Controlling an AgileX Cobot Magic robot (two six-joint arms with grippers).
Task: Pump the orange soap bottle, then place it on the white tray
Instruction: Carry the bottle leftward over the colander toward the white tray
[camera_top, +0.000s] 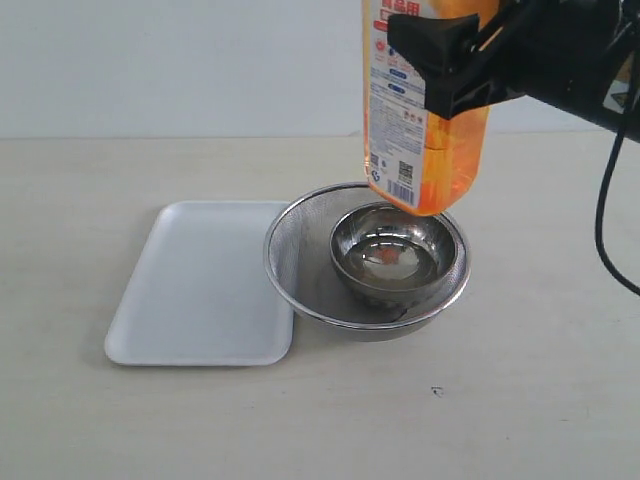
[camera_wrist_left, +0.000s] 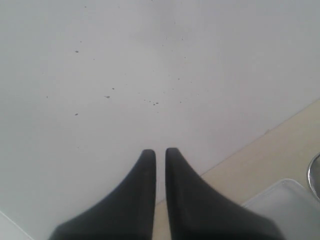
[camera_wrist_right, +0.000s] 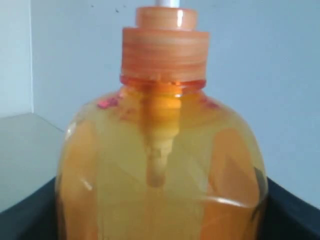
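The orange soap bottle (camera_top: 425, 130) hangs in the air, its base just above the back rim of a steel bowl (camera_top: 398, 255). My right gripper (camera_top: 442, 70) is shut on the bottle's upper body, reaching in from the right. In the right wrist view the bottle (camera_wrist_right: 160, 165) fills the frame between the black fingers (camera_wrist_right: 285, 210), with its orange collar (camera_wrist_right: 165, 47) above; the pump head is out of view. The white tray (camera_top: 200, 290) lies flat on the table to the left, with nothing on it. My left gripper (camera_wrist_left: 160, 152) is shut and empty, pointing at a white wall.
A round steel mesh strainer (camera_top: 285, 250) holds the bowl and touches the tray's right edge. A black cable (camera_top: 603, 200) hangs from the right arm. A tray corner (camera_wrist_left: 285, 210) and the strainer's rim (camera_wrist_left: 316, 175) show in the left wrist view.
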